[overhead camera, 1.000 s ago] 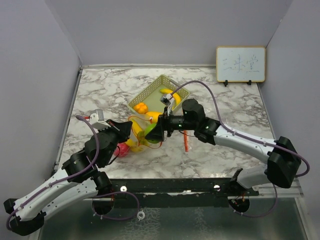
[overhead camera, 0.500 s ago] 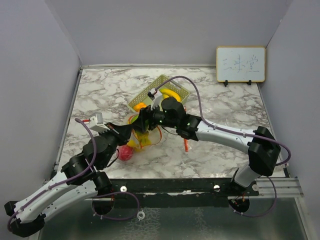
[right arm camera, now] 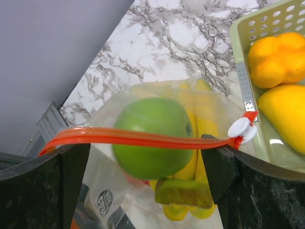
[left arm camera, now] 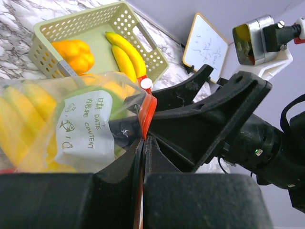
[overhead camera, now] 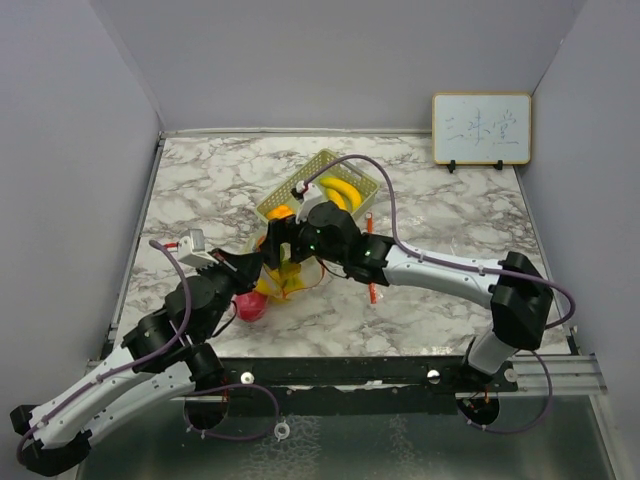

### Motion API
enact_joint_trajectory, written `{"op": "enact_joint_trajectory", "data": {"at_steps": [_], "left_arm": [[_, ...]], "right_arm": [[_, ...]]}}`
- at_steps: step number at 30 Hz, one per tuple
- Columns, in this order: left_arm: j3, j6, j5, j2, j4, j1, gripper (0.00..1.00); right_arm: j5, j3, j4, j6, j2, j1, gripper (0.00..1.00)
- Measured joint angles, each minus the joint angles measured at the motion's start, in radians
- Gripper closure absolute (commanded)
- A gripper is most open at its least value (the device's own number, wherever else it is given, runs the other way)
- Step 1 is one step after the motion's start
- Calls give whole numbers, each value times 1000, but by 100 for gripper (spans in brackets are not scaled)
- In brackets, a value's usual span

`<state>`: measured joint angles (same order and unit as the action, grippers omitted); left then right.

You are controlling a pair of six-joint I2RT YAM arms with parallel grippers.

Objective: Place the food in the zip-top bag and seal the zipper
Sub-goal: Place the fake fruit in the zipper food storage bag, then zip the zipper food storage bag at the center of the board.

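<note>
Your left jaws are pinched shut on the orange zipper strip [left arm camera: 148, 112] of the bag [left arm camera: 33, 95], gripping it at the near end. The strip runs up out of the narrow slit between the two fingers.

Your right jaws stand wide apart, one finger [right arm camera: 45, 186] at each end of the strip, which stretches straight across the gap. The white slider [right arm camera: 240, 128] sits just beside the finger on the basket side. You cannot tell from these views whether it touches that finger.

Both jaws meet over the middle of the marble worktop [overhead camera: 200, 180], and the bag hangs between them, just on the near side of the basket [left arm camera: 71, 26].

Through the clear plastic you can see a green apple [right arm camera: 150, 143] right behind the strip. Yellow bananas [left arm camera: 19, 129] sit lower in the bag, next to the white label [left arm camera: 86, 126].

A red apple [overhead camera: 250, 305] shows low at the bag's near-left side, close under your left arm. Whether it is inside the plastic or lying beside it cannot be told.

Not all of the food is bagged: an orange fruit [left arm camera: 71, 53] and two bananas [left arm camera: 125, 50] lie in the basket.

A small whiteboard [overhead camera: 481, 128] stands at the far right corner of the worktop.
</note>
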<state>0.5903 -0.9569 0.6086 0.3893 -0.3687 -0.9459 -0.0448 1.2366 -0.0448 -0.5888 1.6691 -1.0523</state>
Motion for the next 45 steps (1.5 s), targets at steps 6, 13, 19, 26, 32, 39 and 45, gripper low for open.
{"op": "enact_joint_trajectory", "data": {"at_steps": [6, 13, 19, 26, 32, 39, 45], "left_arm": [[0, -18, 4, -64, -18, -1, 100], [0, -23, 11, -93, -53, -1, 100], [-10, -25, 10, -89, -37, -1, 100], [-28, -24, -14, -66, 1, -1, 100], [-42, -24, -25, -66, 20, -1, 100], [-43, -24, -26, -77, 18, -1, 100], [-43, -25, -26, -81, 16, -1, 100]], "right_arm": [[-27, -40, 58, 15, -127, -23, 0], [-136, -69, 110, -37, -335, -34, 0], [-272, -9, 225, -147, -235, -34, 0], [-349, 14, 278, -261, -109, -32, 2], [-360, 14, 243, -312, -105, -24, 7], [-355, -103, 142, -323, -219, -19, 10], [-371, -58, 116, -331, -236, -9, 10]]}}
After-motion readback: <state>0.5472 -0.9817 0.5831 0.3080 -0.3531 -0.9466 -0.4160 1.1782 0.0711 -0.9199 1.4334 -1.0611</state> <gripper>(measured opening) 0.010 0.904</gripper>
